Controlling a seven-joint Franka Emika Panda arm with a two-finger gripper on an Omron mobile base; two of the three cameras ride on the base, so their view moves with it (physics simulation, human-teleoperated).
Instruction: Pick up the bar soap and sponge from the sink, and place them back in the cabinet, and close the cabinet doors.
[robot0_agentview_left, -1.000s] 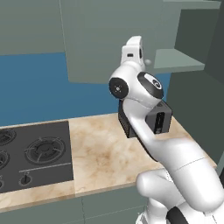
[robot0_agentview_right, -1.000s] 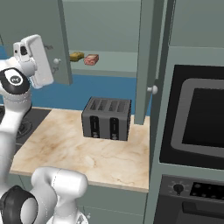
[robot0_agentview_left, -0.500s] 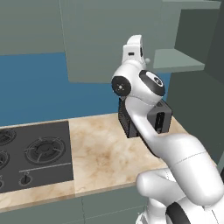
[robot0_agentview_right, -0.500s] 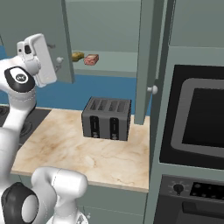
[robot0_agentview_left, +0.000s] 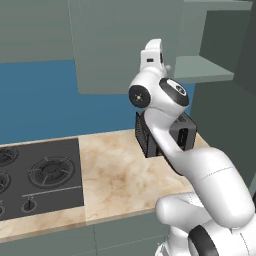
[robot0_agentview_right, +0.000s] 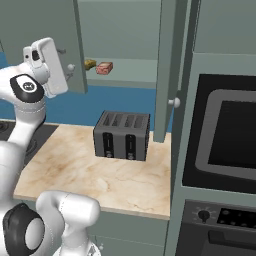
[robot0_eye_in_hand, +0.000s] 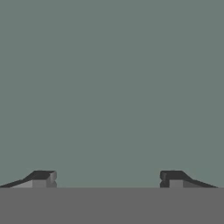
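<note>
The bar soap (robot0_agentview_right: 104, 68), a pinkish-red block with a paler face, lies on the cabinet (robot0_agentview_right: 131, 69) shelf near its left end, with the mustard sponge (robot0_agentview_right: 90, 63) just beside it further left. Both cabinet doors (robot0_agentview_right: 167, 70) stand open. The white arm reaches up, its gripper (robot0_eye_in_hand: 107, 177) raised before the left door's grey-green panel, the jaws wide and holding nothing. Below, a dark toaster (robot0_agentview_right: 123, 135) sits on the marbled desk (robot0_agentview_right: 80, 167); no writing is legible

Two base views behind the arm, left and right, sharing counter (robot0_agentview_left: 120, 175) and toaster (robot0_agentview_right: 122, 135), hand view close against a flat grey-green cabinet door (robot0_eye_in_hand: 112, 87)
</note>
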